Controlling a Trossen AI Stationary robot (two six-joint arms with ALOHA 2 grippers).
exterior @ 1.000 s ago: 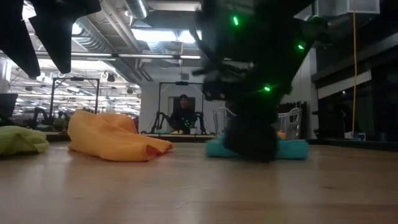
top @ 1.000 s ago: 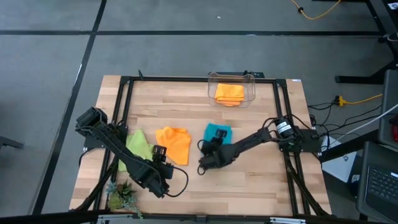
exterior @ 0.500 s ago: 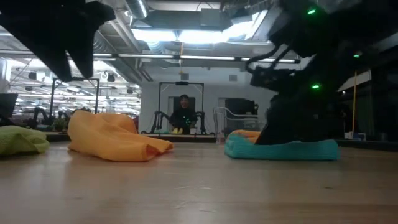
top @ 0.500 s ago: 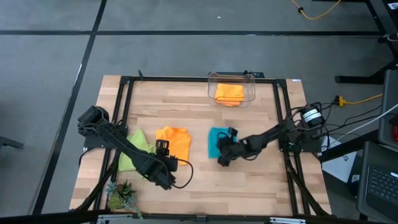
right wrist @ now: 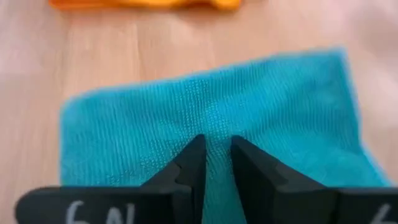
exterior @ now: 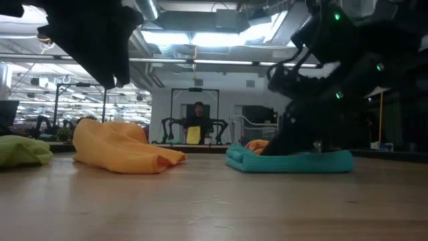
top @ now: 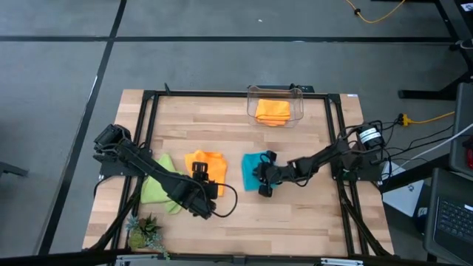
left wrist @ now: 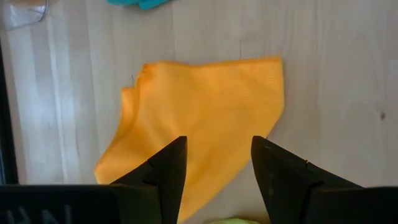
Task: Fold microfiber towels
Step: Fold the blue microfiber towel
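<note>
A turquoise towel (top: 251, 164) lies flat at mid-table, with my right gripper (right wrist: 214, 155) on its right part, the fingers nearly shut. Left of it a rumpled orange towel (top: 211, 162) rests on the wood. My left gripper (left wrist: 217, 155) hangs open above that towel's near side, clear of it. A lime green towel (top: 157, 188) lies bunched farther left, partly under the left arm. A second orange towel (top: 273, 111) sits folded in a clear bin. My right gripper has its fingertips (right wrist: 194, 157) on the turquoise towel's top surface (right wrist: 214, 127), and a sliver of cloth shows in the narrow gap between them. The fingers slant down from the table's right side. The towel lies flat on the table (exterior: 294, 162); how many layers are held, I cannot tell.
The clear bin (top: 276, 92) stands at the far edge, middle. A small green plant (top: 144, 233) sits at the near left corner. Black frame rails (top: 334, 133) run along the table's sides. Bare wood stretches along the near edge and the right half.
My right gripper has stayed over the turquoise towel and tipped to a flatter slant. The turquoise towel now lies flatter, reaching farther toward the near edge. My left gripper has swung toward the right, over the orange towel, staying open.
</note>
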